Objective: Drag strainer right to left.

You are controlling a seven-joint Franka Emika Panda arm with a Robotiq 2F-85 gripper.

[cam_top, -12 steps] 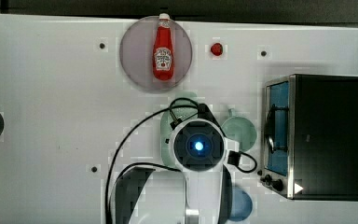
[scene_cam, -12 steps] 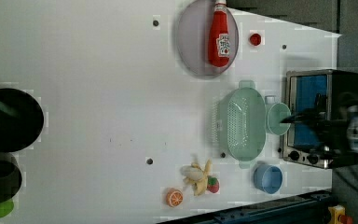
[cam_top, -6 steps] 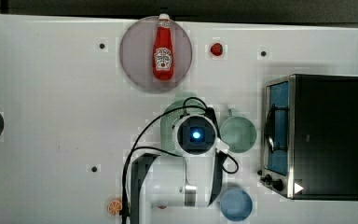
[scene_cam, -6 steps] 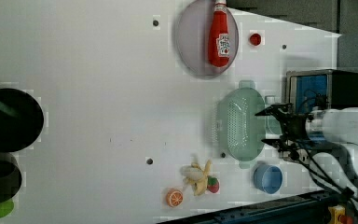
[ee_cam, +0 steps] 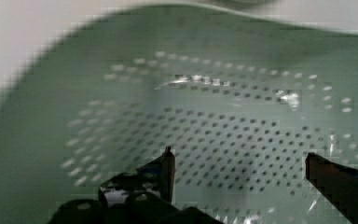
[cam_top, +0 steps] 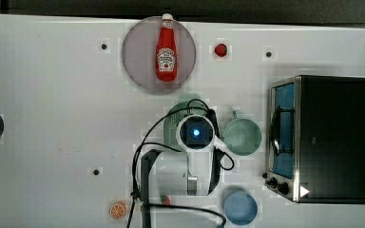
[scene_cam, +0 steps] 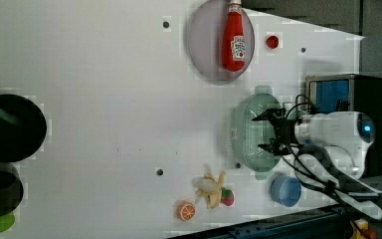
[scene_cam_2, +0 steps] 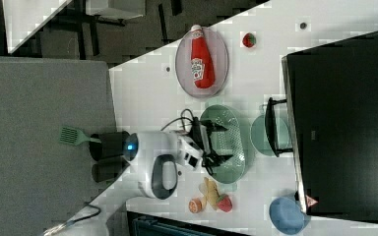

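Observation:
The strainer (scene_cam: 248,134) is a pale mint-green oblong colander with a dotted inside, standing on the white table next to the toaster oven. In the top view the arm's wrist (cam_top: 196,133) covers most of the strainer (cam_top: 173,121). My gripper (scene_cam: 266,132) is open and reaches into the bowl, one finger toward each short end. The right view shows the gripper (scene_cam_2: 224,142) the same way, over the strainer (scene_cam_2: 231,132). In the wrist view the two fingertips of the gripper (ee_cam: 237,156) hang spread just above the perforated floor of the strainer (ee_cam: 191,107). I cannot tell whether they touch it.
A green cup (cam_top: 241,136) stands between strainer and toaster oven (cam_top: 323,137). A blue bowl (cam_top: 240,207) is near the table's front edge. A grey plate (cam_top: 138,57) bears a ketchup bottle (cam_top: 165,47). Toy fruit (scene_cam: 211,186) and black pots (scene_cam: 10,127) lie on the left view's lower and left sides.
The arm has come down over the strainer, its fingers now inside the bowl. The gripper stayed open. The strainer has not shifted.

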